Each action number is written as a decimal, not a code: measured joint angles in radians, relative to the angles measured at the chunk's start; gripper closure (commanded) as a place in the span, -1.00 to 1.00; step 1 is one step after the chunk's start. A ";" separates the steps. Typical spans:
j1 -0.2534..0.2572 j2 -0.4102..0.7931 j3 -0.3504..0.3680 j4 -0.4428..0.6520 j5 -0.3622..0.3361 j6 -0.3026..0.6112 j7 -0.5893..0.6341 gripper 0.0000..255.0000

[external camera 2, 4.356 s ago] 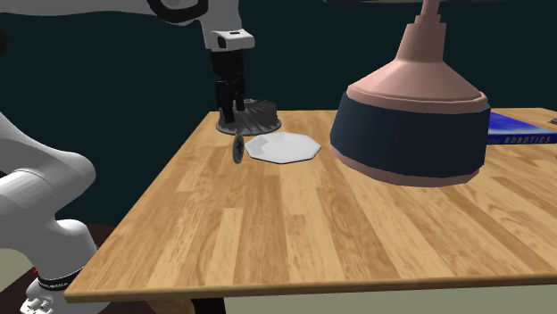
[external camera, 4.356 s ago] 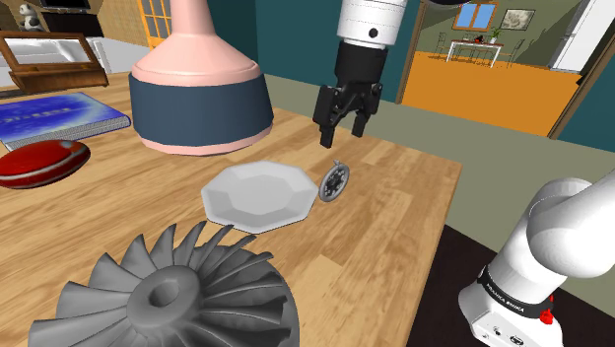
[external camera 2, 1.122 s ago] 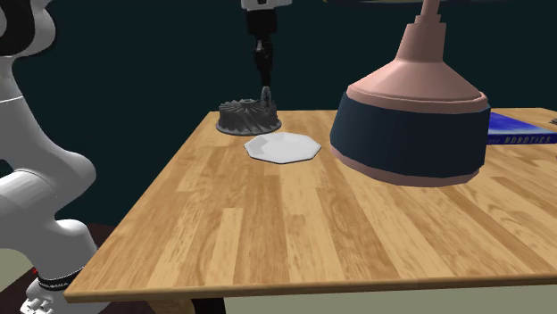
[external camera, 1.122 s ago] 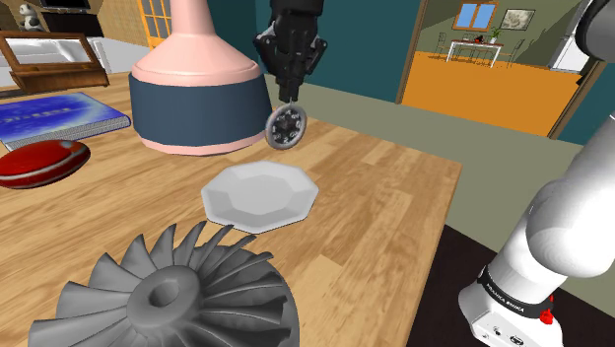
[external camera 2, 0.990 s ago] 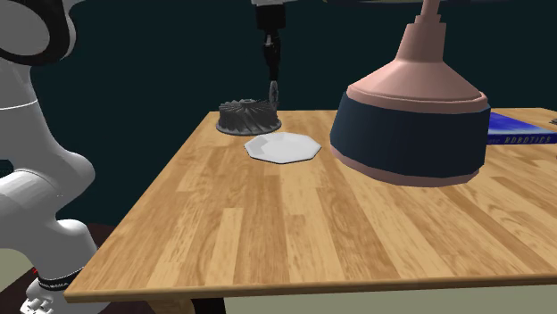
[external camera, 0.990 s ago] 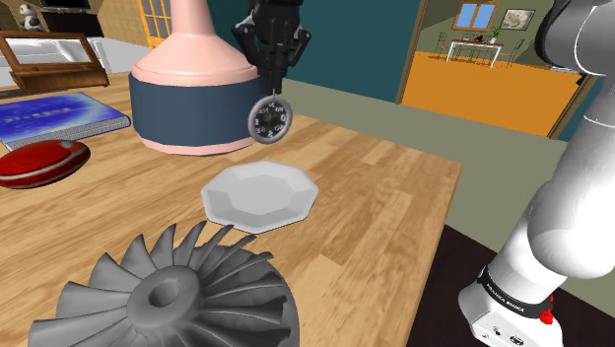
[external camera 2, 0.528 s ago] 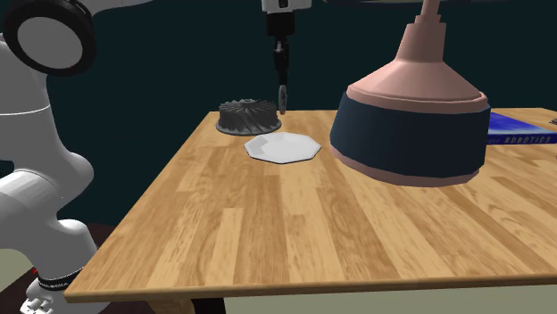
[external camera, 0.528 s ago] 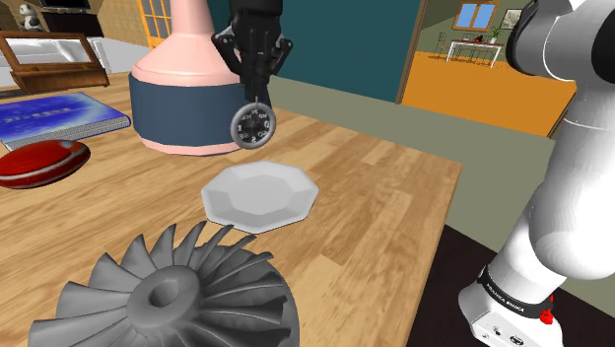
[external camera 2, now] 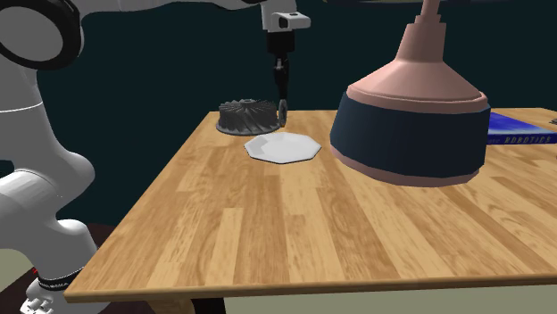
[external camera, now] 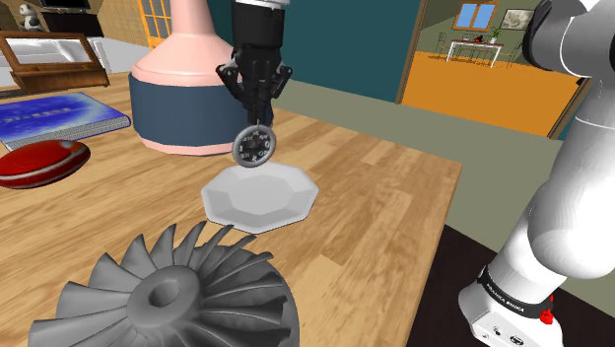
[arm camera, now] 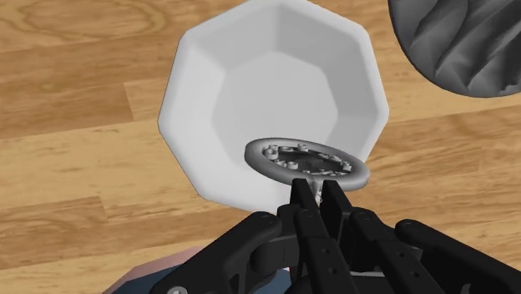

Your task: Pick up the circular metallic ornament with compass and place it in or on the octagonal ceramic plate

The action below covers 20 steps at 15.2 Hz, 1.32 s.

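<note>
Shoulder view, left to right: a grey bladed turbine wheel (external camera: 172, 296) lies at the near end of the bench (external camera: 394, 227). Beyond it stands a large pink-and-navy vessel (external camera: 202, 94). Next comes the black pincer (external camera: 254, 123), pointing straight down and pressed onto the small stem of the circular compass ornament (external camera: 255, 146). The ornament hangs on edge, clear of the bench, just above the far-left part of the white octagonal plate (external camera: 259, 195).

Second exterior view: the ornament (external camera 2: 283, 111) appears edge-on under the pincer (external camera 2: 282, 96), above the plate (external camera 2: 283, 147) and apart from it.

Wrist view: the ornament (arm camera: 306, 161) sits over the rim of the plate (arm camera: 275, 83) on the pincer's (arm camera: 321, 194) side, and partly over its hollow.

Step in hand, as judged: placing. To do it well, carry the ornament a little toward the plate's centre. Then descend vertically until its lower edge is almost touching the plate's floor, and only then part the fingers. A disc let go on edge from height is likely to roll or tip over the shallow rim.
</note>
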 measured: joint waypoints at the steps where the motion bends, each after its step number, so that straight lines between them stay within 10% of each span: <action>1: -0.003 -0.008 -0.001 -0.023 0.005 0.017 -0.002 1.00; 17: -0.021 -0.047 -0.008 -0.206 0.030 0.168 -0.018 1.00; 18: -0.021 -0.047 -0.008 -0.206 0.030 0.168 -0.018 -1.00; 20: -0.021 -0.048 -0.008 -0.206 0.030 0.168 -0.018 -1.00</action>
